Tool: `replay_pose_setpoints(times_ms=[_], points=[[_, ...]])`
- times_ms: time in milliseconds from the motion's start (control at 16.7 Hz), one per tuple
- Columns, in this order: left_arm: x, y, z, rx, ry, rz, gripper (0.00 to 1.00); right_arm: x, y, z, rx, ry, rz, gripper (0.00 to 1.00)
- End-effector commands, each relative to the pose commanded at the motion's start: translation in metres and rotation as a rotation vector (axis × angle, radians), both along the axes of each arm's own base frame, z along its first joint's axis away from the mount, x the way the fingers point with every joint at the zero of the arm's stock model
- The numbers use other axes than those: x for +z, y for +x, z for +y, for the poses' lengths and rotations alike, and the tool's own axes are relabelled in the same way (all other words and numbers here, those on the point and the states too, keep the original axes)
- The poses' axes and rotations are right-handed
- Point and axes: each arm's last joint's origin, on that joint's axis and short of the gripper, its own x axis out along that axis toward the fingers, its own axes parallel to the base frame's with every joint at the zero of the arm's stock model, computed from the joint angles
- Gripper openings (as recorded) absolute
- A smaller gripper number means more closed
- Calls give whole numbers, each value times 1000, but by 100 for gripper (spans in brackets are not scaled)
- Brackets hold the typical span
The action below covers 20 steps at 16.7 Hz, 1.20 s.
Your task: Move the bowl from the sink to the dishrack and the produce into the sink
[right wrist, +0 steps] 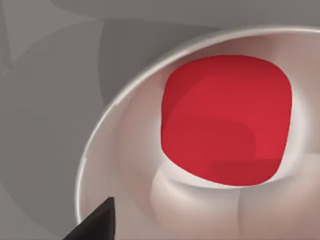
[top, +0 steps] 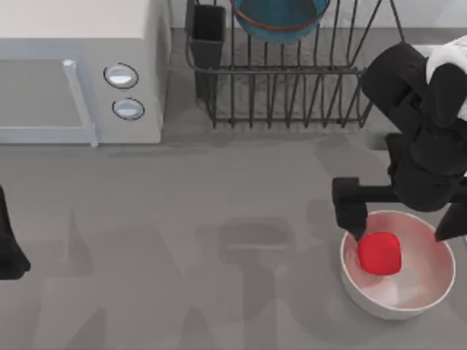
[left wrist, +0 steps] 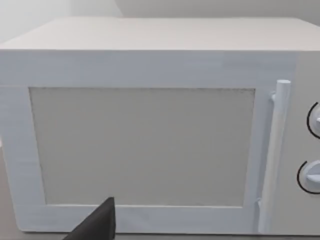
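Right gripper (top: 401,226) hangs over the white bowl (top: 430,295) at the table's (top: 219,219) right front, fingers spread wide: one fingertip (top: 354,222) sits at the bowl's left rim, just beside the produce; the other is at the right rim. Nothing is held between them. The produce (top: 380,253), a red rounded block, lies inside the white bowl, left of its centre; in the right wrist view the produce (right wrist: 227,120) rests against the pale inner wall with the bowl rim (right wrist: 115,105) curving round it.

The teal bowl (top: 279,18) stands in the dishrack (top: 292,95) at the back edge, partly cut by the top view's upper border; the utensil cup (top: 208,36) is at the rack's left corner. The microwave (top: 80,73) occupies the back left, door handle facing forward.

Open table runs between microwave, rack and white bowl, across the whole middle and front left.

Left arm (top: 9,248) is parked at the left edge; its wrist view faces the microwave door (left wrist: 142,145). Its finger state cannot be told.
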Motion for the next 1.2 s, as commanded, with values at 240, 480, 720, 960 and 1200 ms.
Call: replay_pose_setpoints(times_ms=[240, 480, 720, 960, 1200], points=[[0, 0, 0, 0, 0, 0, 100, -19, 3, 1, -2, -2, 1, 100], [0, 0, 0, 0, 0, 0, 100, -65, 4, 3, 2, 2, 0, 100], [0, 0, 0, 0, 0, 0, 100, -102, 1, 2, 4, 0, 0, 100], [0, 0, 0, 0, 0, 0, 100, -107, 0, 2, 4, -2, 2, 100], [0, 0, 0, 0, 0, 0, 100, -107, 0, 2, 4, -2, 2, 77]])
